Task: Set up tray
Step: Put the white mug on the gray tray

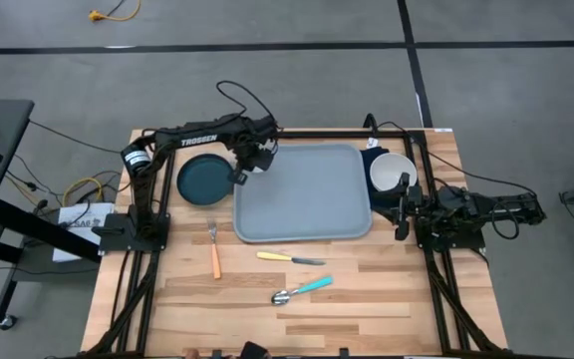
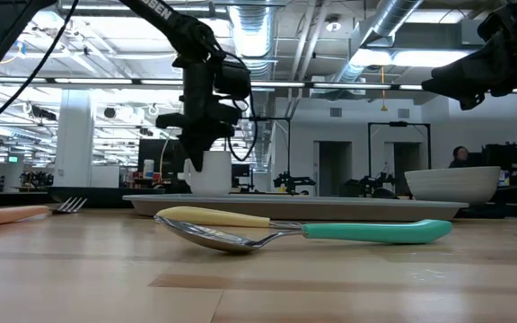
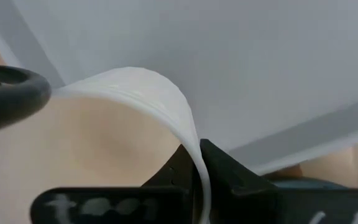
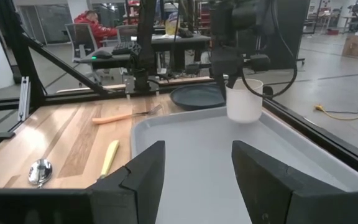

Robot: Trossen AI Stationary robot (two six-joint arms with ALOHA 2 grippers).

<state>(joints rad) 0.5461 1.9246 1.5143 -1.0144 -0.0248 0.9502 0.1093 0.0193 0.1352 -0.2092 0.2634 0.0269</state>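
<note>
On the wooden table lies the tray, big, flat and grey-blue, with round corners and a low rim. Near its far left corner, the left gripper pinches the rim of a white cup, held just above the tray. At the tray's right side, the right gripper waits with fingers apart, holding nothing.

Out on the wooden tabletop, a dark teal round plate sits just beside the left claw. A white bowl on a navy napkin lies near the right claw. Well apart from both claws: orange-handled fork, yellow-handled knife, teal-handled spoon.
</note>
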